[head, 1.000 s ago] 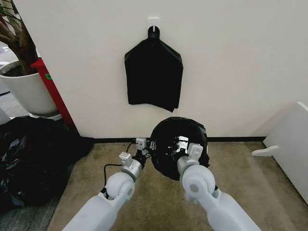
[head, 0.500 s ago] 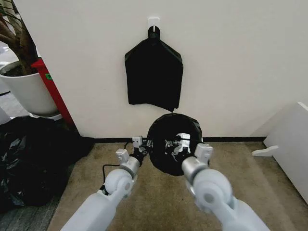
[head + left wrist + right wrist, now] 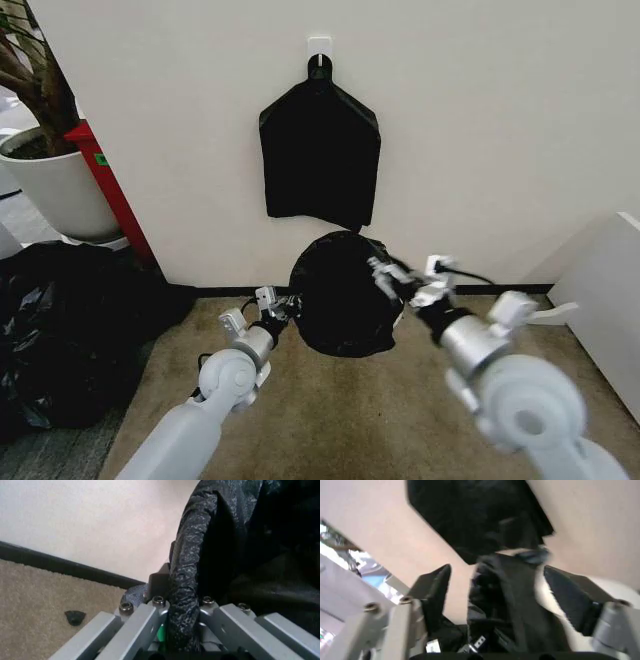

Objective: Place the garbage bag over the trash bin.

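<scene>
The garbage bag (image 3: 340,295), glossy crinkled black plastic, lines the open round bin against the wall. It covers the trash bin (image 3: 399,318) almost wholly; a white sliver shows at its right side. My left gripper (image 3: 279,304) is at the bag's left edge. In the left wrist view its fingers (image 3: 150,617) are shut on a rolled fold of the garbage bag (image 3: 184,592). My right gripper (image 3: 393,274) is at the upper right rim. In the right wrist view its fingers (image 3: 434,588) stand wide apart, with a fold of the garbage bag (image 3: 502,603) between them.
A flat black bundle (image 3: 320,150) hangs on a white hook (image 3: 319,46) above the bin. A heap of black bags (image 3: 60,330) lies at the left, behind it a white plant pot (image 3: 55,190) and a red panel (image 3: 108,190). White furniture (image 3: 605,300) stands at the right.
My right arm has risen and swung right, its gripper now at the bag's upper right rim. The left gripper has drawn the left edge further left, and the bag's mouth has shifted left and up.
</scene>
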Robot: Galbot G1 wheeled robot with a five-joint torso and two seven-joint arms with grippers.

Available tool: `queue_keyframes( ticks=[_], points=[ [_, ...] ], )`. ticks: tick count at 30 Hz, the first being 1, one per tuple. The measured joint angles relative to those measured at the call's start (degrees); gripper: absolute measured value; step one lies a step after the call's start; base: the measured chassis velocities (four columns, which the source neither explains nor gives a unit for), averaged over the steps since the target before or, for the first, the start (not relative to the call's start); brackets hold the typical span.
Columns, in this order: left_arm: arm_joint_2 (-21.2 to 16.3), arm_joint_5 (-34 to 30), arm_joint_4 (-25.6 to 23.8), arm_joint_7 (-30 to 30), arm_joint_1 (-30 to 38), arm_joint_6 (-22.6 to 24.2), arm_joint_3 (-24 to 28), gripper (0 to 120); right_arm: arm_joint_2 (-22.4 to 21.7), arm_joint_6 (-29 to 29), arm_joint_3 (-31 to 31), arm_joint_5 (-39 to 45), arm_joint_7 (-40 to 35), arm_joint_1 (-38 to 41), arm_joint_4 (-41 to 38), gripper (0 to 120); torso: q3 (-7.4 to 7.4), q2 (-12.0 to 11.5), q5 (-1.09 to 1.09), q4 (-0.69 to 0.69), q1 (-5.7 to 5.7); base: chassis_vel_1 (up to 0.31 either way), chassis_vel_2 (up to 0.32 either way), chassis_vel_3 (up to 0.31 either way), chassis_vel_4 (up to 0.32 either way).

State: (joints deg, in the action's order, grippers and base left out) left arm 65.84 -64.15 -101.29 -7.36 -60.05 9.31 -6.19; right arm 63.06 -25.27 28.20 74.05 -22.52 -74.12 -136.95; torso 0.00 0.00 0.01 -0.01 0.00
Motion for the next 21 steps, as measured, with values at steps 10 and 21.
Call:
queue_keyframes(
  ticks=[10,21],
  points=[
    [-0.48,-2.8,-0.51,-0.22,0.07,0.0,-0.17,2,1.42,-3.72,3.7,6.5,0.51,-4.71,1.57,100,0.0,0.0,-0.01,0.0,0.0,0.0,0.0,0.0,0.0],
    [-1.14,-3.59,-2.13,-0.2,0.0,0.0,-0.2,2,1.86,-3.8,2.56,-0.07,3.22,-4.61,8.59,100,0.0,0.0,-0.01,0.01,0.0,0.0,0.0,0.0,0.0]
  ],
)
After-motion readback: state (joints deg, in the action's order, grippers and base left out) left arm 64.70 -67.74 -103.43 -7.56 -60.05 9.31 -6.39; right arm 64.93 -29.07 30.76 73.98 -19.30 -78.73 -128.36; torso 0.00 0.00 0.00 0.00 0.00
